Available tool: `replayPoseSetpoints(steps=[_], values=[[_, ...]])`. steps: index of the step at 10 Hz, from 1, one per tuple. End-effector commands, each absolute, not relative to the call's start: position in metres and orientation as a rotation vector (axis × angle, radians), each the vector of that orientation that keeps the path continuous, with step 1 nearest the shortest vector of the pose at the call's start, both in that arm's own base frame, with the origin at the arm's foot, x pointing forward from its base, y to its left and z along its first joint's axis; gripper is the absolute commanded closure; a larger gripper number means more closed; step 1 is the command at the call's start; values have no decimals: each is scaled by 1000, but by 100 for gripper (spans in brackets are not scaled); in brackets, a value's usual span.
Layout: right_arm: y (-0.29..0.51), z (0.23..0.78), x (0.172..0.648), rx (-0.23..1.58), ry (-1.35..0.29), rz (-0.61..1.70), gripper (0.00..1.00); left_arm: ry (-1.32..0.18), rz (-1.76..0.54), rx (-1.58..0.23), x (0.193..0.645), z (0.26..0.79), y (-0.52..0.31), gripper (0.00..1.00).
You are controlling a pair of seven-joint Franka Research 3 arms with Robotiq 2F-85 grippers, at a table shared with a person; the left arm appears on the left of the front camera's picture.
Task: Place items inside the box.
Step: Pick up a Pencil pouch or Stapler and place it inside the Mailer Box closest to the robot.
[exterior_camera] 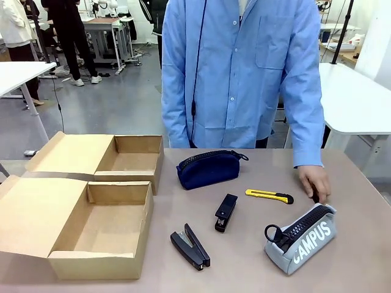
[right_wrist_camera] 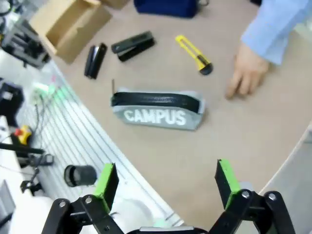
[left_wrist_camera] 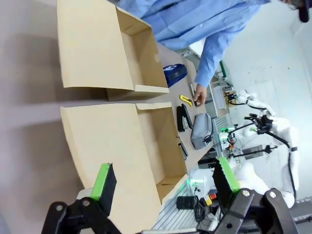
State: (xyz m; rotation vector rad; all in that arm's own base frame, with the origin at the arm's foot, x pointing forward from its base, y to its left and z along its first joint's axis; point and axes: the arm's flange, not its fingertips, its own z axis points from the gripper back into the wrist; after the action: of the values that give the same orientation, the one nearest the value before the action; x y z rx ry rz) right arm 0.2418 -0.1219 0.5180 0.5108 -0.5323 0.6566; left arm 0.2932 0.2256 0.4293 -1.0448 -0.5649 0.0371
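Two open cardboard boxes (exterior_camera: 116,229) (exterior_camera: 131,155) sit at the table's left. A navy zip pouch (exterior_camera: 208,168) lies mid-table, with two black staplers (exterior_camera: 225,212) (exterior_camera: 190,246) nearer me and a yellow-and-black utility knife (exterior_camera: 269,195) to the right. The grey "CAMPUS" pouch (exterior_camera: 300,238) lies front right, by the person's hand (exterior_camera: 315,182). My right gripper (right_wrist_camera: 165,180) hangs open above the table's near edge, the grey pouch (right_wrist_camera: 157,109) ahead of it. My left gripper (left_wrist_camera: 163,183) is open short of the near box (left_wrist_camera: 156,146), nothing between its fingers.
The person in a blue shirt (exterior_camera: 241,73) stands at the far edge, one hand (right_wrist_camera: 246,73) resting on the table near the knife (right_wrist_camera: 194,54). Both boxes' flaps (exterior_camera: 33,213) spread to the left. White tables and other people stand in the background.
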Motion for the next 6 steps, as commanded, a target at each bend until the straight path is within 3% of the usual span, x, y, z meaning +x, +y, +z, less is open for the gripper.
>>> replayPoseSetpoints(steps=[1,4,6], values=[[-195,476,207,631,-698,556,0,-593,17,-1062,294,430,227,0],[-239,434,172,760,-831,494,0,-593,17,-1062,294,430,227,0],[-234,424,188,783,-802,439,0,-593,17,-1062,294,430,227,0]])
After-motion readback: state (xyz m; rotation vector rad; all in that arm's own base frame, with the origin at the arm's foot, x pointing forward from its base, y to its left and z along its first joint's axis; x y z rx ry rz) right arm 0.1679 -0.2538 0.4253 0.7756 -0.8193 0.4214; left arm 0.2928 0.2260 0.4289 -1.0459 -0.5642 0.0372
